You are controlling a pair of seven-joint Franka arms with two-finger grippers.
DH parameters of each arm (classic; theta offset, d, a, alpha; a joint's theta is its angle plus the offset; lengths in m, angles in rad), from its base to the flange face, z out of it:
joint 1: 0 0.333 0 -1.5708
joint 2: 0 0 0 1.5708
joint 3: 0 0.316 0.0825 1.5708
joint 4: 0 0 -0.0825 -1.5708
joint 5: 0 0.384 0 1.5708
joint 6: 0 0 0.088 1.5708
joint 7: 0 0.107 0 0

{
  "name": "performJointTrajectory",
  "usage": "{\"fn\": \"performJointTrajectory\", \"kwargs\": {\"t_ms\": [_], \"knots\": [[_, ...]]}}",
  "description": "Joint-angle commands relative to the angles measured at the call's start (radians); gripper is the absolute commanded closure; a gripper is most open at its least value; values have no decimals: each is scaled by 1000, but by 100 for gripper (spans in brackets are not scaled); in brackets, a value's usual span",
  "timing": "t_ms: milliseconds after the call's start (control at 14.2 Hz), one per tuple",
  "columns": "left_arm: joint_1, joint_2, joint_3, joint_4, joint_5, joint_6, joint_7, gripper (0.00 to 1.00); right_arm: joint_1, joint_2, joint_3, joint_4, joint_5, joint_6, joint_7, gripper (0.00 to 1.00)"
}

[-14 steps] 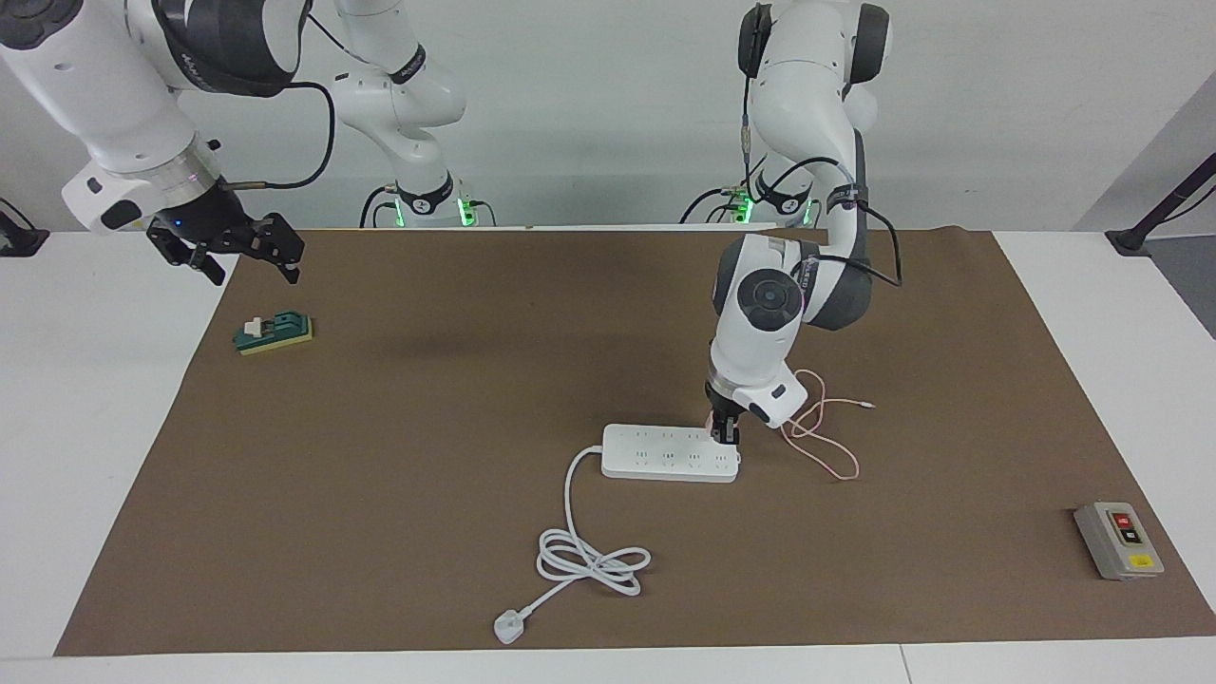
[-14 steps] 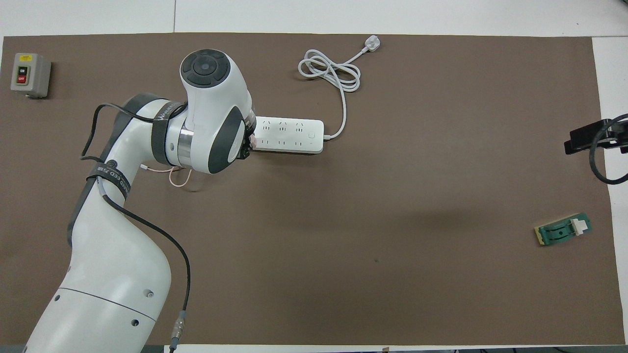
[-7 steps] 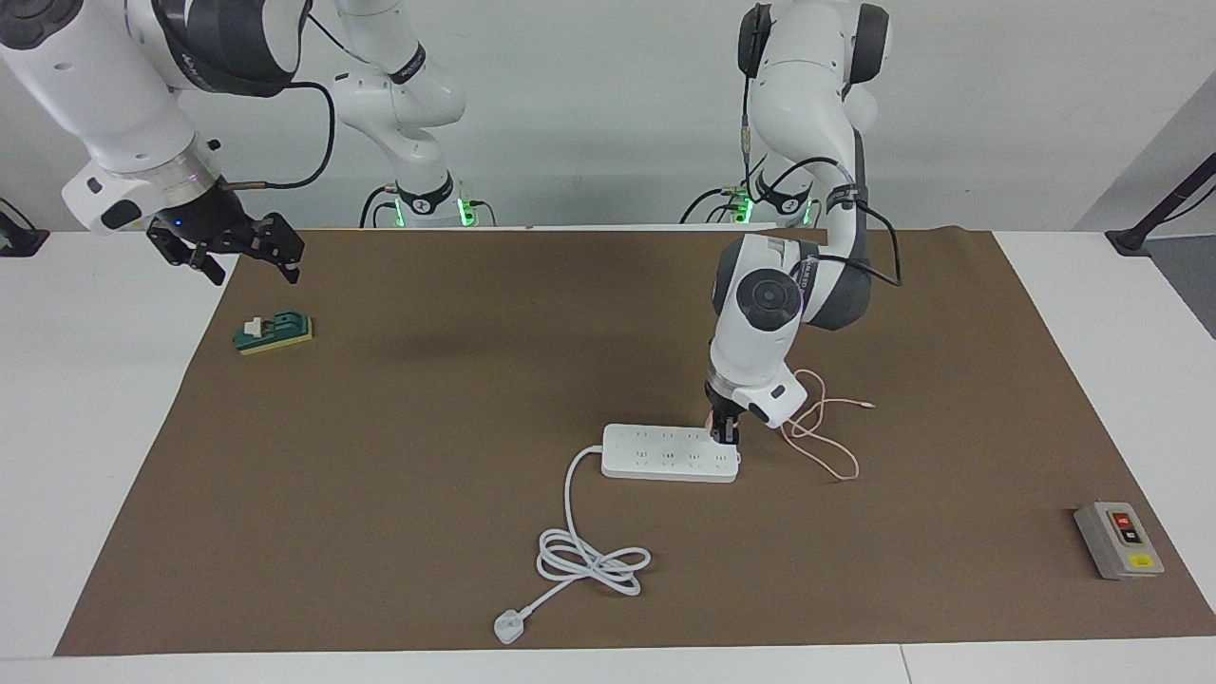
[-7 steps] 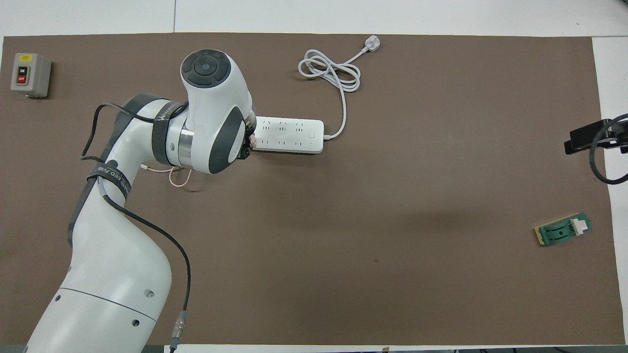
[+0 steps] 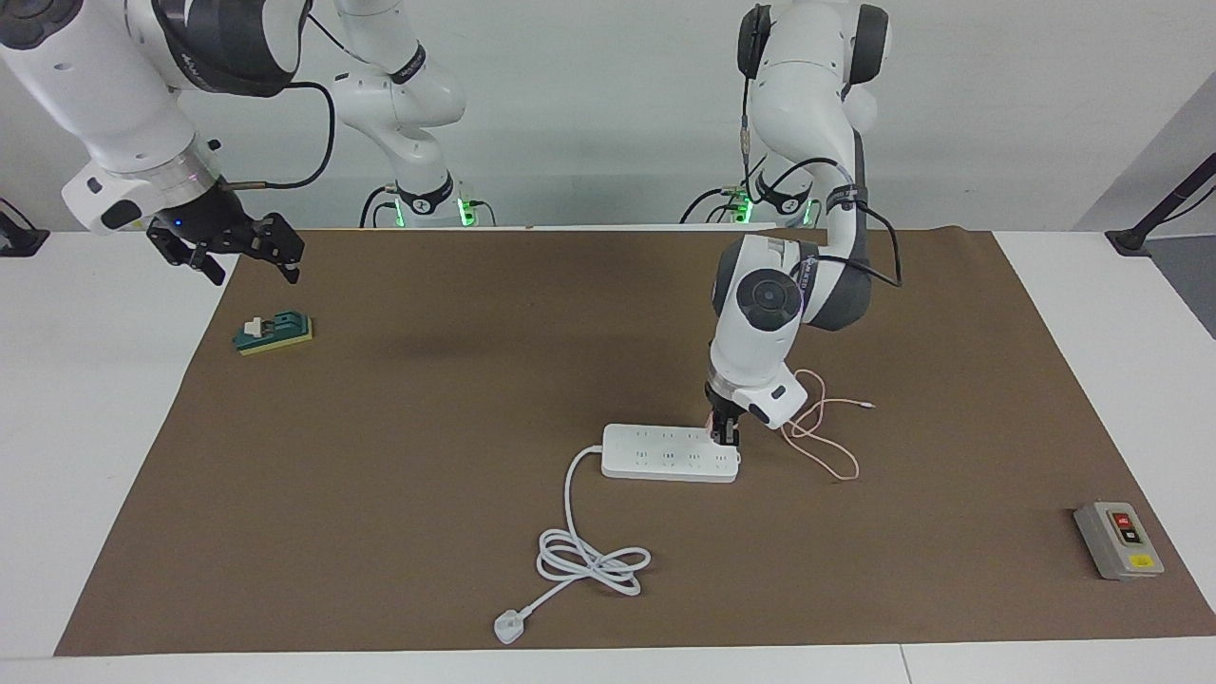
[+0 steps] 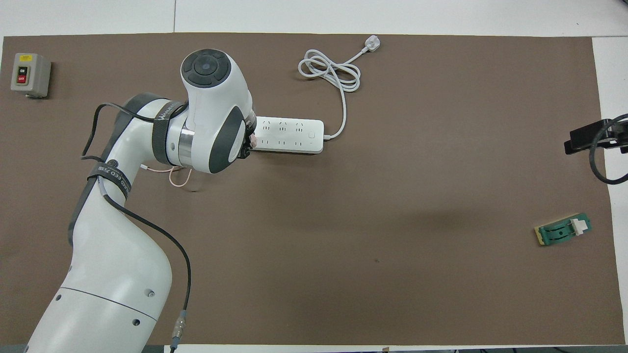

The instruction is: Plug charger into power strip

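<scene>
"What was your hand doing?"

"My left gripper [image 5: 725, 435] pinched the charger [image 5: 712, 416] tight, right over the end of the power strip [image 5: 671, 453] (the end by my left arm). I was plugging in; next I'd need to let go. My right gripper [image 5: 249, 255] waited, spread wide."

"How many things?"

"One charger, one strip."
</scene>
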Motion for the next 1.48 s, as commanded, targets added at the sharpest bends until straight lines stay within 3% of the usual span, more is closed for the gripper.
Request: {"fn": "performJointTrajectory", "kwargs": {"t_ms": [0,1413], "knots": [[-7,41,13,7,-1,28,5,100,-13,-3,6,9,0,-20,-14,0],[-14,48,11,-51,18,28,33,100,-13,-4,6,9,0,-20,-14,0]]}}
